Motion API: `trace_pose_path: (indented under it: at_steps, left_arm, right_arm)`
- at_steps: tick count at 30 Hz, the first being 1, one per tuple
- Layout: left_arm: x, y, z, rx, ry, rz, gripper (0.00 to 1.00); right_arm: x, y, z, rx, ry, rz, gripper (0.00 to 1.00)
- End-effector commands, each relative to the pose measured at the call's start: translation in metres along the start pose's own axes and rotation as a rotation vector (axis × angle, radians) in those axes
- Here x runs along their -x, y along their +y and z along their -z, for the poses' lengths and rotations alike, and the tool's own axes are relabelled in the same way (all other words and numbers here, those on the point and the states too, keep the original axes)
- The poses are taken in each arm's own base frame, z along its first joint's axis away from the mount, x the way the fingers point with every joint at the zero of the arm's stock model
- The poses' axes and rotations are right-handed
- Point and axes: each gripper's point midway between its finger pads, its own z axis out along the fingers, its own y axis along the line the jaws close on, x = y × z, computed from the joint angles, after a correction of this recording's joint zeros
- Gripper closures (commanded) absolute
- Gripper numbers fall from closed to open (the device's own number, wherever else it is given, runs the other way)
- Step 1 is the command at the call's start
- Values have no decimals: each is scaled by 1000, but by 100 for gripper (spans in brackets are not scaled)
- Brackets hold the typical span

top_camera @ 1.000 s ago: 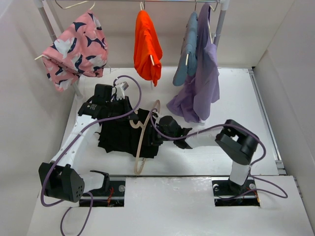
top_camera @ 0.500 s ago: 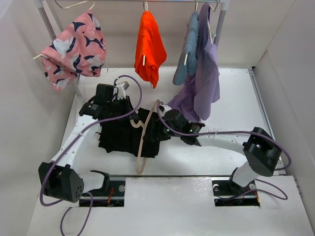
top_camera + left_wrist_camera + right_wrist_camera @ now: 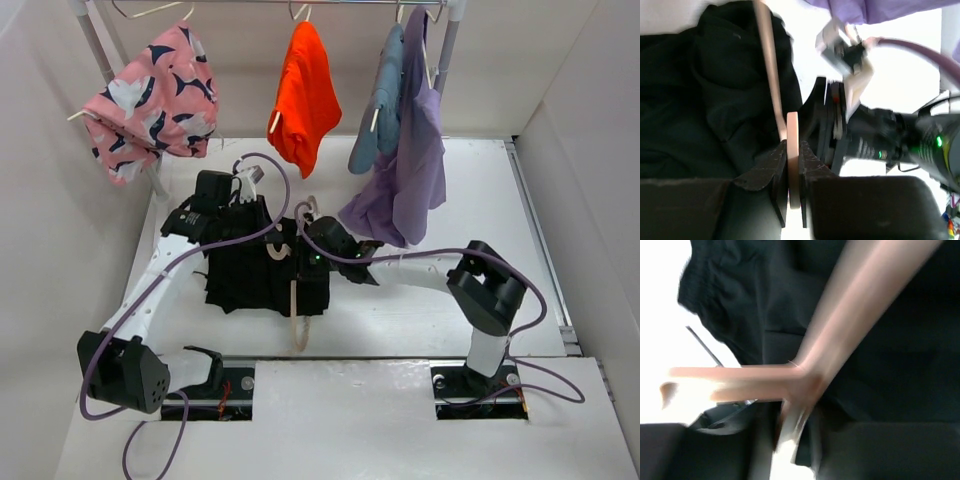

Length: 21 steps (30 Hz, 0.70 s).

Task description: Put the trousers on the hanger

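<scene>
The black trousers lie bunched on the white table, left of centre. The pale beige hanger stands nearly edge-on over their right side, its hook at the left, midway along, by my left gripper. My left gripper is over the trousers and shut on a thin beige bar of the hanger. My right gripper comes in from the right and is shut on the hanger at its junction, blurred in the right wrist view. The trousers fill the left part of the left wrist view and the background of the right wrist view.
A rail at the back holds a pink patterned garment, an orange garment, and blue and purple garments; the purple one hangs down to the table beside my right arm. The rack's post stands at far left. White walls enclose the table.
My right gripper has risen a little and turned, carrying the hanger from a slanted lie to nearly edge-on. The orange garment is swinging. The left gripper has held still.
</scene>
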Motion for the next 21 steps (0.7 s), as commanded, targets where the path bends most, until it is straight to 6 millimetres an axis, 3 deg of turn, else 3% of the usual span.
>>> trace_pose_path:
  at_steps: [1,2,4,7,12,13,15,17,19,20,21]
  left_arm:
    - [19,-31,14,-109,-66,-73,93]
    - [23,-38,17,-129,-76,-127,75]
    - [24,-42,24,-143,-70,-188,58]
    - [33,-47,40,-125,-102,-312,41]
    - [47,-26,75,-6,-222,-314,37]
    - [40,-18,78,23,-217,-295,39]
    - [34,5,77,103,-211,-201,48]
    - [15,30,60,148,-138,-112,50]
    - [-5,40,41,133,-49,-35,50]
    - [-27,51,21,118,54,20,50]
    - [-36,47,10,79,103,36,48]
  right_arm:
    - [14,15,9,25,-50,-1,76]
    - [10,11,11,17,-43,-3,88]
    - [9,16,19,40,-46,-19,99]
    - [11,14,28,80,-44,-37,100]
    - [14,15,44,206,-35,-72,100]
    - [14,23,49,238,-32,-62,100]
    - [10,19,51,253,-7,-66,100]
    - [12,20,55,276,-9,-32,97]
    - [7,23,57,298,16,-14,95]
    - [13,24,58,300,4,-15,94]
    - [13,23,58,300,2,-6,94]
